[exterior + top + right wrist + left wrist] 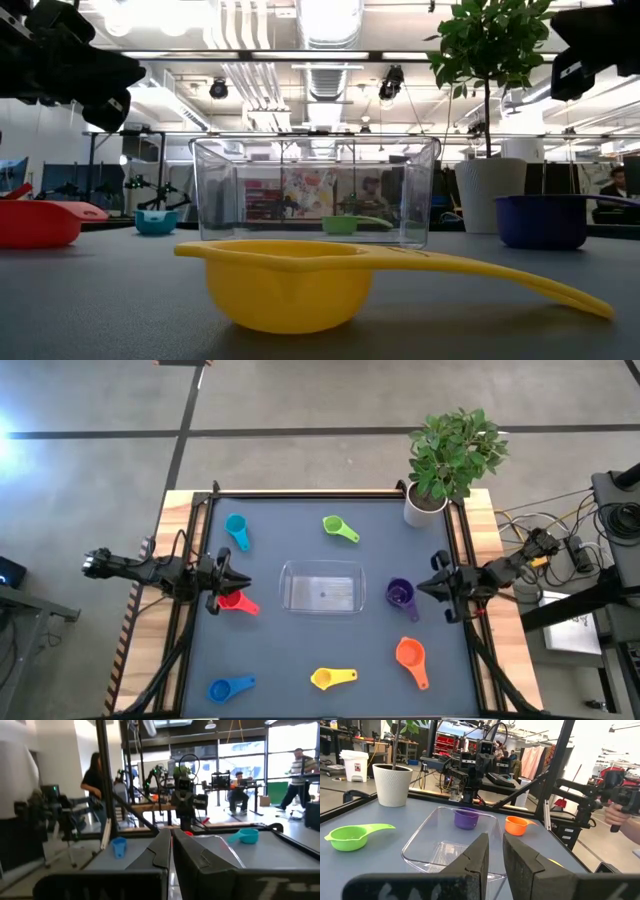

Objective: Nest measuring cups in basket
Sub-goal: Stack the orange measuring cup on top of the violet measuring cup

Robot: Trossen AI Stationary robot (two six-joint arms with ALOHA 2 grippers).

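The clear basket (322, 587) stands on its base at the table's middle. Around it lie the cups: light blue (237, 530), green (341, 529), red (237, 601), purple (401, 596), orange (411, 658), yellow (332, 678) and blue (230, 687). In the low view the yellow cup (290, 285) is nearest, with the basket (315, 190) behind it. My left gripper (228, 575) hovers above the table by the red cup, its fingers a narrow gap apart (495, 851). My right gripper (437, 588) hovers beside the purple cup, shut (172, 842).
A white pot with a green plant (428, 500) stands at the far right corner. A black rail (330, 493) frames the mat. Bare mat lies between the basket and the near-edge cups. In the left wrist view a person's hand (620, 815) shows beyond the table.
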